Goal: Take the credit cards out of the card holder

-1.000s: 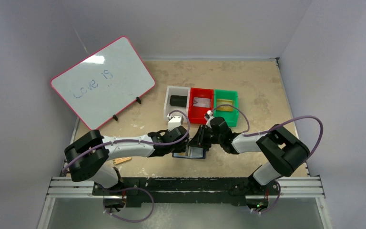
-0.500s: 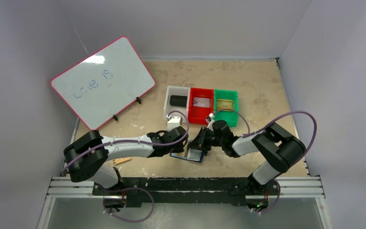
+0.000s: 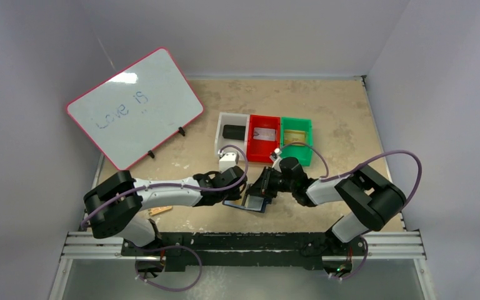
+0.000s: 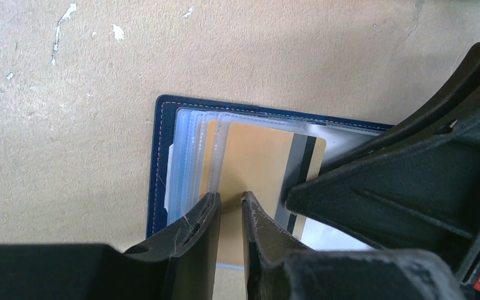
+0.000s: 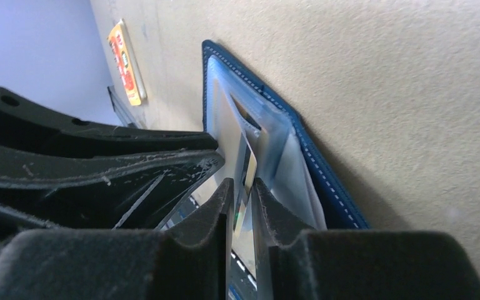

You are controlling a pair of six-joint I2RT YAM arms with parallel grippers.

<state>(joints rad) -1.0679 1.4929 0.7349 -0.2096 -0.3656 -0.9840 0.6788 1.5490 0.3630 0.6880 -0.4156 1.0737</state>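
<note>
— Step logged?
— Extraction: gold credit card [image 4: 253, 169] pinched by right gripper [image 5: 242, 187], partly inside open card holder [image 4: 158, 162] on bench [image 4: 69, 94]. Left gripper [image 4: 230, 199] nearly clenched over it.
— Next?
— Judged: steady outward pull, holder pinned.

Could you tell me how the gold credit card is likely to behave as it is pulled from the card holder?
The gold credit card looks thin yet flat and unbent, so it is probably stiff with slight flex. Its glossy face may slip in the right gripper. The clear sleeves of the card holder look floppy and may drag along.
</note>
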